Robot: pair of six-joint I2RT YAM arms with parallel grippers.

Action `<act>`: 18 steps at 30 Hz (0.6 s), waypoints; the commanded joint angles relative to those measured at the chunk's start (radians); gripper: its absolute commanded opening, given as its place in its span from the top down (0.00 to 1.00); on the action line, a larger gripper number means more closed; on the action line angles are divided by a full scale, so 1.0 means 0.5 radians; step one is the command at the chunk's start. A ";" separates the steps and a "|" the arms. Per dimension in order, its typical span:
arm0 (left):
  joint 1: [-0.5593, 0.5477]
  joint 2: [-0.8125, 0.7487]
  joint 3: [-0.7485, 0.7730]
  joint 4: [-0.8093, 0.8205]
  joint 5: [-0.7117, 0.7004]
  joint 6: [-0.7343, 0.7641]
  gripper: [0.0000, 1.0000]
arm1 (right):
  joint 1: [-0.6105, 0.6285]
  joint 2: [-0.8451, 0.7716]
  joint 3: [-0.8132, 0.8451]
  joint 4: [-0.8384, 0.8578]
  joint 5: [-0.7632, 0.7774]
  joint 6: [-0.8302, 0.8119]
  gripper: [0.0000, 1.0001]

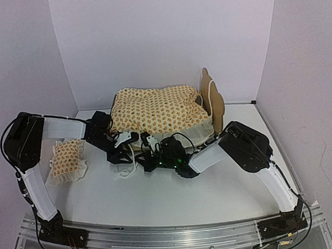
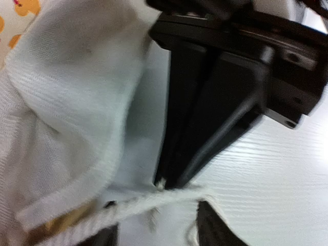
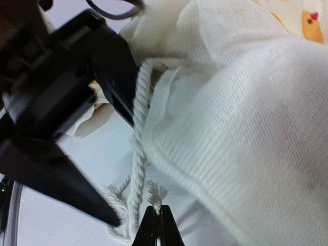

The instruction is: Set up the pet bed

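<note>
The pet bed stands at the back middle, its wood headboard (image 1: pixel 212 98) on the right and cream orange-print bedding (image 1: pixel 153 108) on top. The matching pillow (image 1: pixel 67 157) lies on the table to the left. Both grippers meet at the bed's front left corner, by the white ruffle (image 3: pixel 246 128) and a white twisted cord (image 3: pixel 136 154). My right gripper (image 3: pixel 158 210) is shut on the cord's frayed end. My left gripper (image 2: pixel 156 230) is open, its fingers astride the cord (image 2: pixel 143 207). In the top view the left gripper (image 1: pixel 123 145) and right gripper (image 1: pixel 151 151) nearly touch.
The white table (image 1: pixel 160 199) is boxed in by pale walls at the back and both sides. A metal rail (image 1: pixel 174 238) with the arm bases runs along the near edge. Loose cord (image 1: pixel 125 168) lies on the table under the grippers.
</note>
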 commanded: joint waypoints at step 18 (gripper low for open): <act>0.012 -0.384 -0.237 -0.570 -0.535 -0.004 0.43 | 0.062 -0.194 0.074 -0.192 0.195 -0.159 1.00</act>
